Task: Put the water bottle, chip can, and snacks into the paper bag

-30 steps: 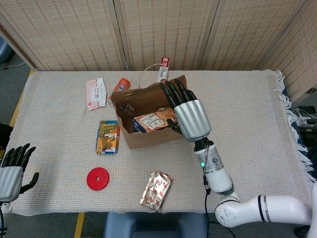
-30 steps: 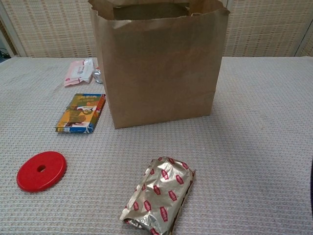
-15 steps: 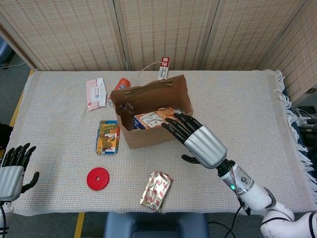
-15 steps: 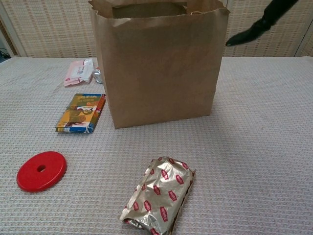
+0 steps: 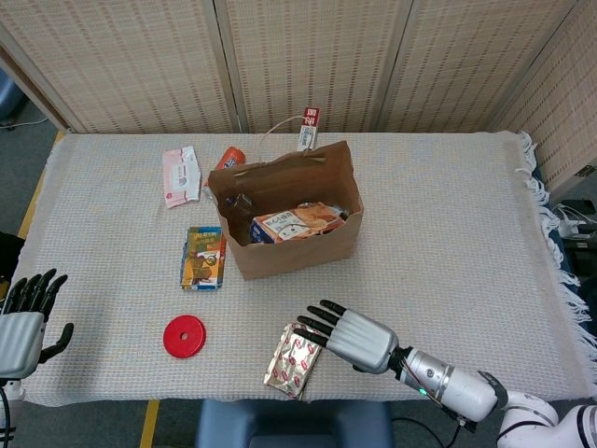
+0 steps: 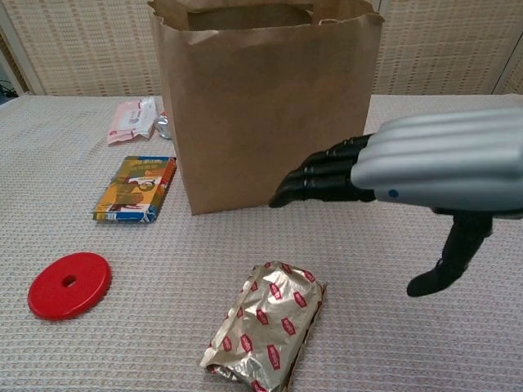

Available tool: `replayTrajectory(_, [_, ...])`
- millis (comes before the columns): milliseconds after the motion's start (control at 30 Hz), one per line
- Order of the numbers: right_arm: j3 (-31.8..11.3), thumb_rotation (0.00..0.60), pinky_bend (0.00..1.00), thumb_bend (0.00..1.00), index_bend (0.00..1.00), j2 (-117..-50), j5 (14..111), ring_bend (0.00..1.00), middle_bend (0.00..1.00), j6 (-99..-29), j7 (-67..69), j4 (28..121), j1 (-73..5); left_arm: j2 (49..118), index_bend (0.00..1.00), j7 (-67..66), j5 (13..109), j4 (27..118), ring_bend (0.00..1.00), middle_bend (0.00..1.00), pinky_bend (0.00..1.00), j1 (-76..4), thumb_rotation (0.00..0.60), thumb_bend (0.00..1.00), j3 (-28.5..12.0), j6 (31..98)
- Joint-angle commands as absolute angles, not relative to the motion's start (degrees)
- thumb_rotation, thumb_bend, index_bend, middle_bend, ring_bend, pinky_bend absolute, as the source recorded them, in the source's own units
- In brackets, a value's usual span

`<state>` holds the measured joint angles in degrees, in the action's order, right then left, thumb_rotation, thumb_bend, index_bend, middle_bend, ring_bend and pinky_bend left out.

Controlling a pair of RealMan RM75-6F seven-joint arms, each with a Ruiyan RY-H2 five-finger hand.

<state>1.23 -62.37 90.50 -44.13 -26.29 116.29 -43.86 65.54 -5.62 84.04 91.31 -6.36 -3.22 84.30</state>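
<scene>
The step in hand appears to be picking up the silver foil snack packet with red markings (image 6: 265,329), which lies flat on the woven tablecloth (image 5: 448,233) near the front edge, in front of the brown paper bag (image 5: 289,245) and apart from it. The right hand (image 6: 413,175) hovers just above and to the right of the packet, fingers spread and extended, holding nothing. To grip well, it should probably lower across the packet's narrow width, thumb on 1 long side and fingers on the other, and close gently, since the foil looks soft and crushable. The bag stands upright and open, with an orange snack pack (image 5: 294,224) already inside.

Compared with 0.5 s ago, the right hand has swung down from beside the bag's rim towards the packet. The left hand (image 5: 23,322) remains open at the table's left corner.
</scene>
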Motion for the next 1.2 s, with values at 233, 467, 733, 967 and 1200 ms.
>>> replayTrajectory(233, [1.5, 0.600, 0.08, 0.00, 0.00, -72.8, 77.5, 0.00, 0.01, -38.4, -40.1, 112.7, -47.2, 65.3, 0.08, -4.9, 84.3, 91.1, 0.00, 0.00, 0.00, -6.4, 0.600, 0.40, -3.1, 84.1])
replayTrajectory(467, [1.7, 0.600, 0.08, 0.00, 0.00, -79.8, 69.4, 0.00, 0.01, -39.2, -46.8, 109.8, -49.4, 65.2, 0.08, -4.3, 84.5, 91.0, 0.00, 0.00, 0.00, -6.5, 0.600, 0.40, -3.0, 84.0])
replayTrajectory(733, [1.4, 0.600, 0.08, 0.00, 0.00, -88.2, 59.2, 0.00, 0.01, -42.6, -52.0, 105.6, -52.4, 65.1, 0.08, -4.0, 84.5, 90.9, 0.00, 0.00, 0.00, -6.5, 0.600, 0.40, -2.9, 83.9])
replayTrajectory(967, [1.1, 0.600, 0.21, 0.05, 0.08, -93.4, 53.8, 0.05, 0.08, -45.5, -52.9, 102.4, -54.3, 65.1, 0.08, -3.8, 84.6, 90.9, 0.00, 0.00, 0.00, -6.5, 0.600, 0.40, -2.9, 83.9])
replayTrajectory(1200, [1.8, 0.600, 0.60, 0.40, 0.54, -93.4, 56.1, 0.47, 0.47, -46.4, -49.4, 102.4, -54.5, 65.0, 0.08, -3.4, 84.6, 90.8, 0.00, 0.00, 0.00, -6.5, 0.600, 0.40, -2.8, 83.8])
